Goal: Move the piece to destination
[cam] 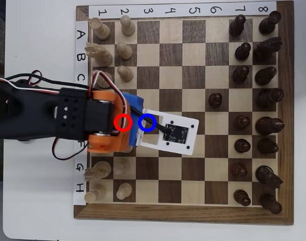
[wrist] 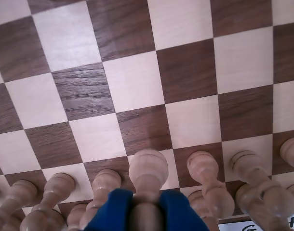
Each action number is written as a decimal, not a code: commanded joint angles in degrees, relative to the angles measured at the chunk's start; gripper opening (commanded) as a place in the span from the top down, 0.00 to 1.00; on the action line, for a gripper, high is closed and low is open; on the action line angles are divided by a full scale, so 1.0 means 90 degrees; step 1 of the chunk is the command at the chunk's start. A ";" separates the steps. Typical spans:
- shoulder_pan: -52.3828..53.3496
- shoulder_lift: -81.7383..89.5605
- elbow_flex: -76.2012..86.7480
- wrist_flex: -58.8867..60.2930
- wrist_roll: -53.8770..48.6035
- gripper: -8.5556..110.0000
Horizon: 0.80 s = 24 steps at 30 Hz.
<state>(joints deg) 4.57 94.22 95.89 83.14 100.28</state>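
Observation:
In the wrist view my gripper (wrist: 146, 204) is shut on the piece (wrist: 148, 168), a pale cream pawn with a round head. Its stem sits between the two blue fingers (wrist: 113, 211) at the bottom edge. Its head looks larger than the pawns beside it, and open board squares lie ahead. In the overhead view the black and orange arm (cam: 67, 118) reaches in from the left over the board, and the piece is hidden under it. The destination's blue ring (cam: 147, 122) lies over the gripper's blue end. The square below it is covered by the gripper and the white camera mount (cam: 175, 131).
Other pale pawns (wrist: 202, 166) and taller pale pieces (wrist: 258, 192) crowd both sides of the gripper. A red ring (cam: 123, 122) sits just left of the blue one. Dark pieces (cam: 266, 98) fill the board's right side, with one dark pawn (cam: 215, 99) advanced.

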 commanded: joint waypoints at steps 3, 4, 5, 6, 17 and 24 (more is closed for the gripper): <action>-0.0166 -0.0234 -0.1162 -0.0215 0.0488 0.93; -0.0166 -0.0293 -0.1152 -0.0254 0.0488 0.93; -0.0166 -0.0352 -0.1143 -0.0303 0.0488 0.93; -0.0156 -0.0410 -0.1143 -0.0352 0.0498 0.93; -0.0156 -0.0576 -0.0840 -0.1006 0.0596 0.93; -0.0195 -0.0605 -0.0625 -0.1123 0.0605 0.93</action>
<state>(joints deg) 4.57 88.42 95.89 76.64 100.28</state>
